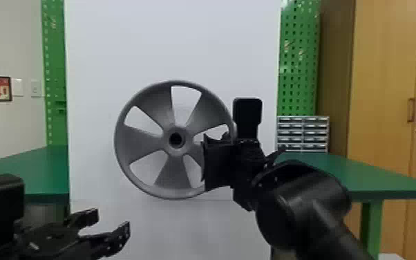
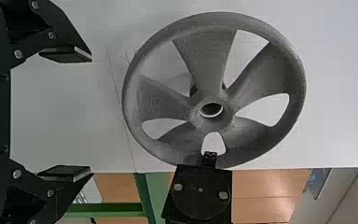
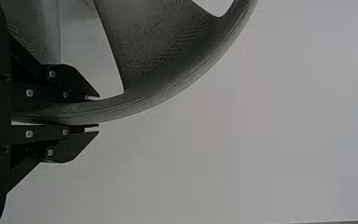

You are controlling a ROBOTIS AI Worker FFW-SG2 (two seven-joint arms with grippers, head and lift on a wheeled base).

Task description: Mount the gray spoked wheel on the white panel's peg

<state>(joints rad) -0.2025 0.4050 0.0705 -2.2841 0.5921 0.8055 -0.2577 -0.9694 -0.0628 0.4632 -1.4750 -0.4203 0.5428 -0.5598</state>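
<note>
- The gray spoked wheel (image 1: 174,173) is in hand and off any support but the grip, upright before the white panel (image 1: 121,41), near its middle from left to right.
- The right gripper (image 3: 98,112) has its fingers clamped on the rim (image 1: 118,138), at the wheel's right side.
- The left gripper (image 1: 112,221), low at the near left, has its fingers apart with nothing between them; it is well apart from the wheel.
- Picking up and raising look done. I judge that lining the hub (image 1: 176,150) up with the peg, sliding the wheel on and letting go are left.
- I cannot pick out the peg with certainty: the wheel covers the panel behind its hub, so whether the two are engaged I cannot tell.
- The wheel is matt gray and round, with five broad spokes that flare out from the hub to the rim and wide gaps between them, through which the panel shows.
- At its centre the round bore (image 1: 176,139) looks dark and faces the robot; fine ridged lines run over the spokes and the rim.
</note>
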